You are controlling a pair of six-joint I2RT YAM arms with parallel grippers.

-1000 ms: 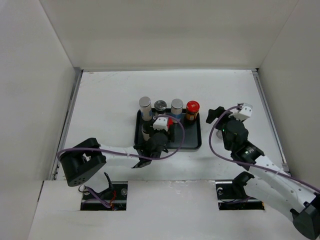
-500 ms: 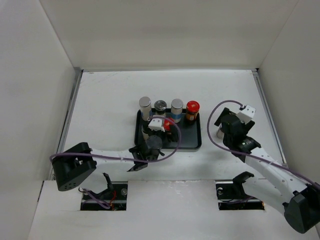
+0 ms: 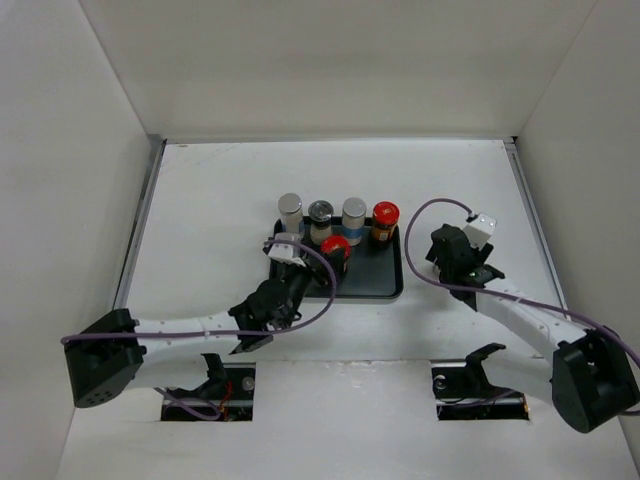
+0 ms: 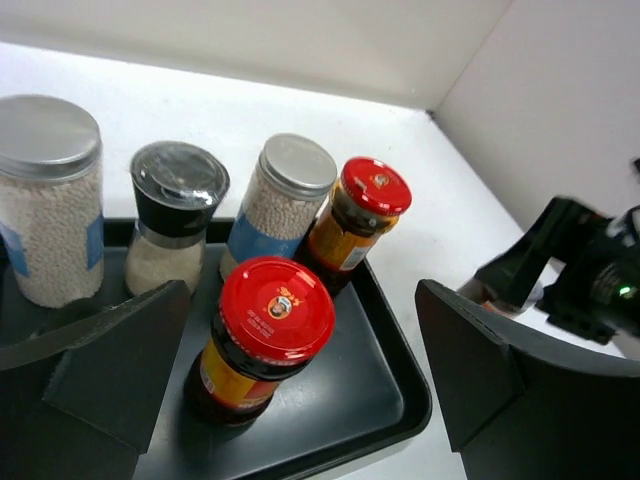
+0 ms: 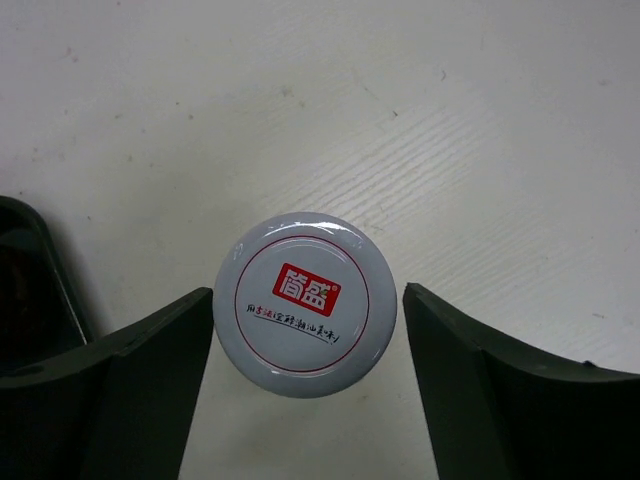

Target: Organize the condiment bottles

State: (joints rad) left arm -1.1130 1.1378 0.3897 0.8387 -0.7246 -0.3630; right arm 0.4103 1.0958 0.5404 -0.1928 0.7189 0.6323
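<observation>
Black tray [image 3: 378, 280] is my landmark. Along its far edge, left to right, stand a silver-capped jar [image 3: 290, 210], a glass grinder [image 3: 320, 213], a second silver-capped jar [image 3: 354, 213] and a red-capped jar [image 3: 385, 218]. A front red-capped jar [image 4: 262, 335] stands on the tray nearer me, showing between the wide-spread fingers of my left pincer [image 4: 302, 300]. Right of the tray, on the table [image 5: 500, 120], a white-lidded jar [image 5: 305, 303] stands upright between the parted fingers of my right pincer [image 5: 307, 295].
</observation>
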